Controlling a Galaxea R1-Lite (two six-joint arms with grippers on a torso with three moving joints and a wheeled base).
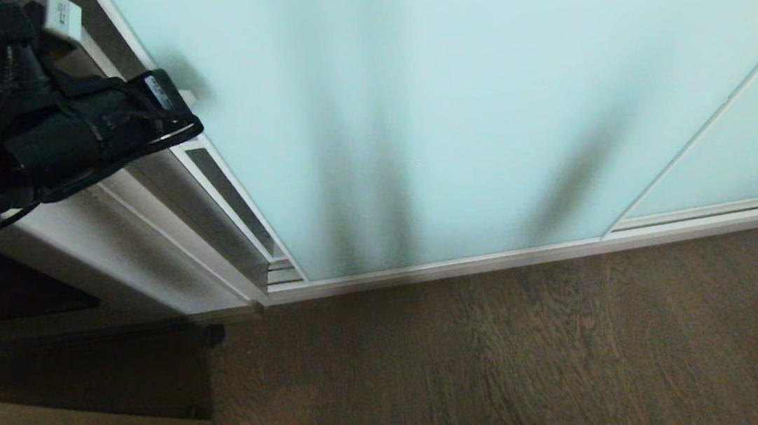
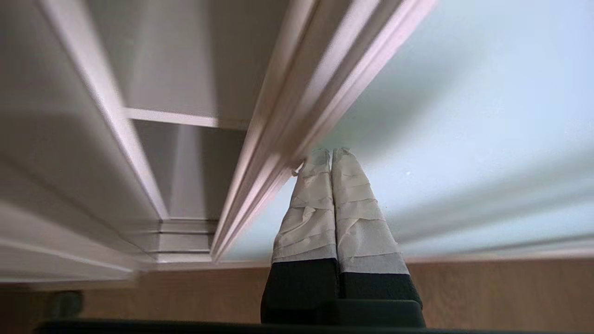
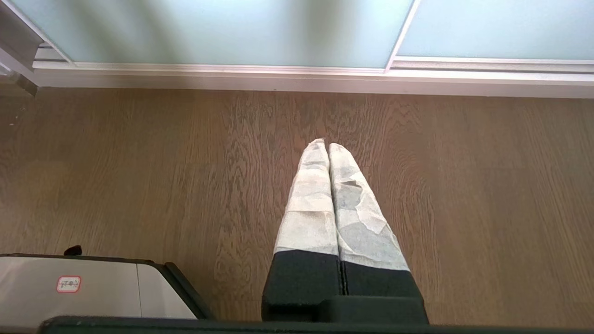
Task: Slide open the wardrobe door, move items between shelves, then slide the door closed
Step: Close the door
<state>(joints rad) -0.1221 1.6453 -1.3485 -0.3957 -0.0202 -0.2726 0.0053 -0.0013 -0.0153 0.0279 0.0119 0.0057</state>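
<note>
**Left gripper at the door's edge, wardrobe barely open**

At far left in the head view, the left gripper [image 1: 187, 99] reaches the left frame edge of the sliding wardrobe door [image 1: 452, 106], whose frosted glass fills the picture above the wooden floor [image 1: 507, 361]. The left wrist view looks into the gap beside the door: white shelves [image 2: 181, 119] with nothing visible on them. There the taped fingers [image 2: 315, 204] are pressed together, empty, tips at the door frame. The right gripper [image 3: 328, 144], also closed and empty, hangs over the floor.
</note>
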